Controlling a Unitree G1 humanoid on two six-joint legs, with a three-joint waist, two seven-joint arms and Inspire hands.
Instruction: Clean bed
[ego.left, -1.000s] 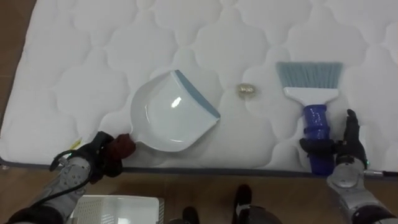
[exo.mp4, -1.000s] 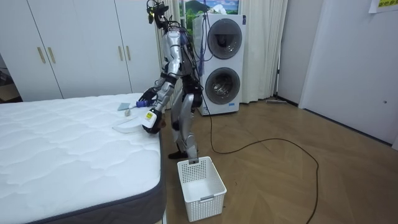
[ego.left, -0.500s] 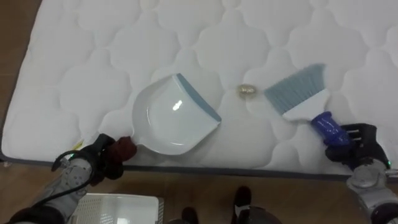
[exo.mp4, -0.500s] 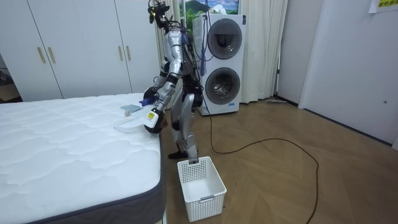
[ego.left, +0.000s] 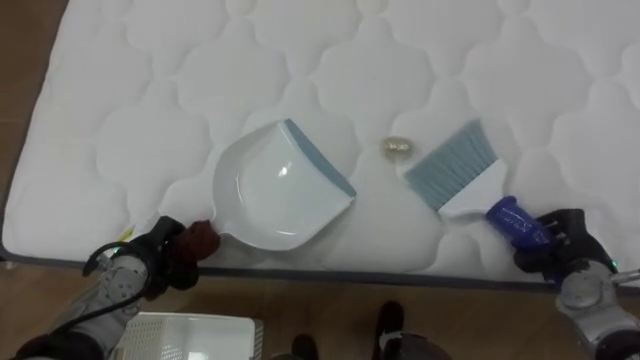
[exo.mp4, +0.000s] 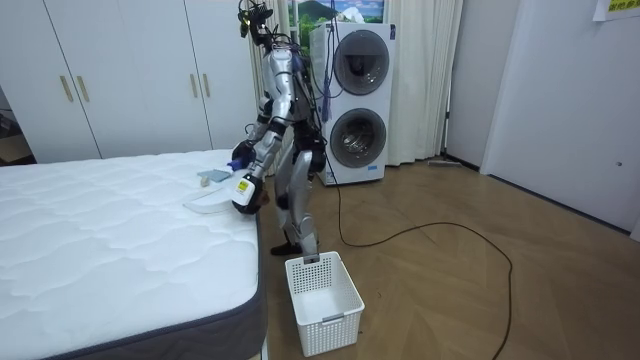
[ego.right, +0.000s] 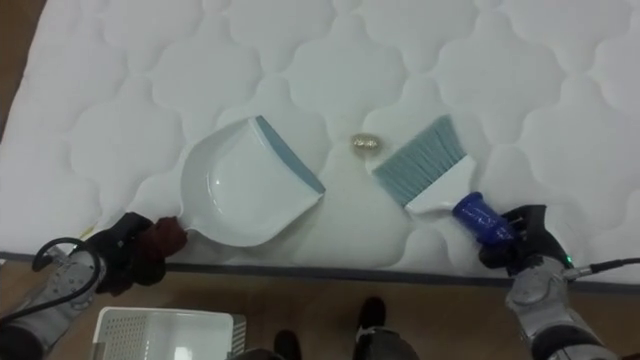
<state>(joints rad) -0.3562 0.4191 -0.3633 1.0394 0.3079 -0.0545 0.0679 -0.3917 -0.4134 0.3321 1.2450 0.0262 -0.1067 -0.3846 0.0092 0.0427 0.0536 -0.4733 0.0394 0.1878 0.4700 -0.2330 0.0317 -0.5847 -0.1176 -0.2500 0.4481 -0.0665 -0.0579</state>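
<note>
A white dustpan (ego.left: 270, 185) with a grey-blue lip lies on the white quilted mattress (ego.left: 130, 110) near its front edge. My left hand (ego.left: 155, 265) is shut on its dark red handle (ego.left: 200, 238). A small crumpled scrap (ego.left: 397, 147) rests just right of the pan's lip. Right of the scrap is a brush (ego.left: 452, 172) with grey-blue bristles, a white head and a blue handle, lying slanted with its bristles pointing at the scrap. My right hand (ego.left: 562, 252) is curled round the blue handle at the mattress edge.
A white slatted basket (exo.mp4: 322, 292) stands on the wooden floor by my feet, seen below the bed edge as the basket (ego.left: 185, 335). I stand at the bed's side, with stacked washing machines (exo.mp4: 355, 100) behind me and wardrobes (exo.mp4: 120, 70) past the bed.
My right hand has closed on the brush handle and swung the brush left, so the bristles now slant close to the scrap. The left hand and the dustpan have stayed in place.
</note>
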